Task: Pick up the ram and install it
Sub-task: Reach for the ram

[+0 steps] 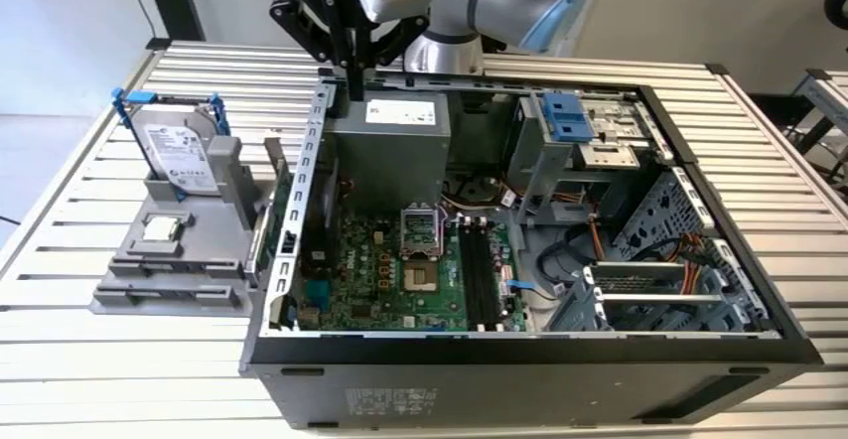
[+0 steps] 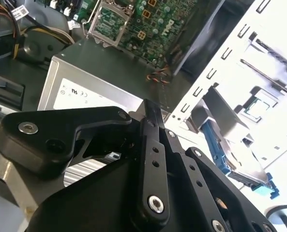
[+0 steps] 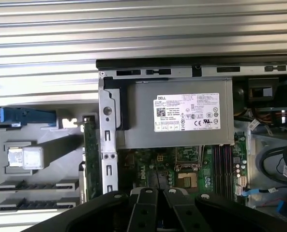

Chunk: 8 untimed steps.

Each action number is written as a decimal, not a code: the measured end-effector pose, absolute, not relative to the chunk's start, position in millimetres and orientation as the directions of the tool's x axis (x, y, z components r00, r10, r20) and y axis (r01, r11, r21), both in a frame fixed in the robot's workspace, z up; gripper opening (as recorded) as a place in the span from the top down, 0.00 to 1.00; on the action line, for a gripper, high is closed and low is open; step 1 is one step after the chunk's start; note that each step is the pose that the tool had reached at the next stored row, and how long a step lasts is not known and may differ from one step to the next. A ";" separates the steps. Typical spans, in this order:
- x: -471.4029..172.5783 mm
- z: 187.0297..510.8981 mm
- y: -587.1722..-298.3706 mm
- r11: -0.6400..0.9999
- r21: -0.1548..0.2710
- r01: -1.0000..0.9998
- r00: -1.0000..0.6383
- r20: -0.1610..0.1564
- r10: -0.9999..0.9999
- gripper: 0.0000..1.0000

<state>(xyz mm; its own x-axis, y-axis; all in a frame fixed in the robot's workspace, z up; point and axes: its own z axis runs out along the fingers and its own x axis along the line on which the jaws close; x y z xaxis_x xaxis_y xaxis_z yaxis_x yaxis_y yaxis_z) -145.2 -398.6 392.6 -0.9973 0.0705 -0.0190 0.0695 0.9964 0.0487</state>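
Hangs gripper (image 1: 355, 91) over the power supply (image 1: 387, 146), fingers (image 2: 150, 130) pressed together, tips hard to make out in the first wrist view. Has ram (image 3: 91, 159) standing edge-on in the holder (image 1: 173, 275), well apart from the fingers, beyond the case wall (image 3: 108, 135); one end hidden behind the gripper there.

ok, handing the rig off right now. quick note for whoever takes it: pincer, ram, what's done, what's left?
Pincer: shut, nothing seen in it, hanging above the case wall by the power supply.
Ram: standing on edge at the grey holder, just outside that wall, untouched.
Motherboard slots: look empty.
Done: nothing that shows; ram not picked up.
Left: the pick-up and the install, all of it.
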 end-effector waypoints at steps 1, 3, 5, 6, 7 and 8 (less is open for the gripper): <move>-146.6 392.6 -398.6 0.996 0.049 0.069 -0.997 -0.019 0.070 1.00; -149.8 392.6 -398.5 0.996 0.049 0.069 -0.997 -0.019 0.070 1.00; -152.8 392.6 -398.5 0.996 0.049 0.069 -0.997 -0.019 0.070 1.00; -154.5 392.6 -398.5 0.996 0.049 0.069 -0.997 -0.019 0.070 1.00; -156.1 392.6 -398.4 0.996 0.049 0.069 -0.997 -0.019 0.070 1.00; -157.6 392.6 -398.4 0.996 0.049 0.069 -0.997 -0.019 0.070 1.00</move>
